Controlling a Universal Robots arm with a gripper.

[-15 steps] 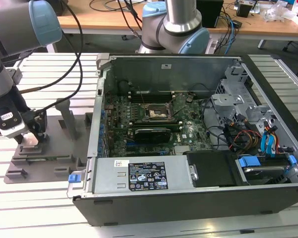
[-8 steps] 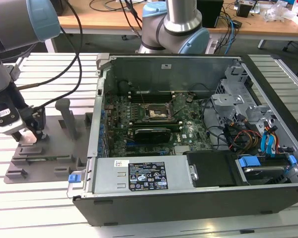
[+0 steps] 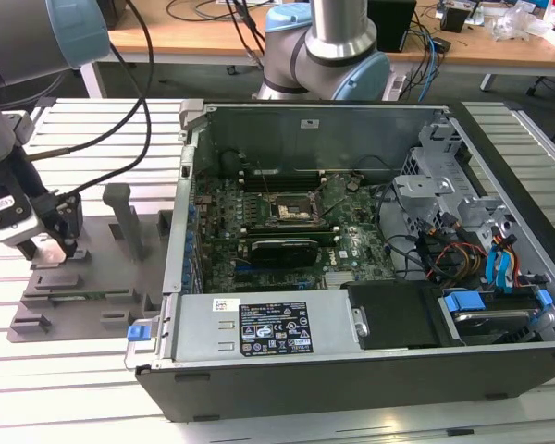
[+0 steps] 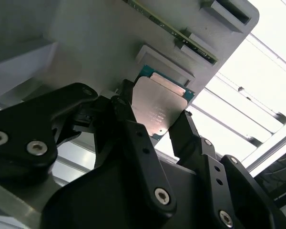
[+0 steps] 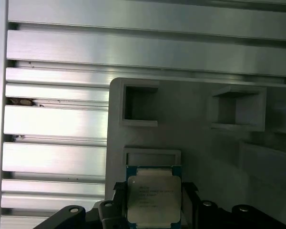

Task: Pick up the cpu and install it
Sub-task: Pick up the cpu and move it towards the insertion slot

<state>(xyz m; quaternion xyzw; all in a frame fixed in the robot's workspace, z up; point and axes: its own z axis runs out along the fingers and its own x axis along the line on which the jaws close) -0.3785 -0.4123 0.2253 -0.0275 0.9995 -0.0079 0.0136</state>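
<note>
The cpu (image 4: 159, 105) looks light, thin and stiff, with a slick metal top and a fragile underside, so its side edges are the place to hold it. The gripper (image 3: 54, 248) seems closed on those edges, just over the tray (image 3: 102, 298) at the exterior view's left. The table (image 3: 74, 388) is slatted metal. The socket (image 3: 289, 208) sits crowded inside the case (image 3: 305, 125), well to the right.
</note>
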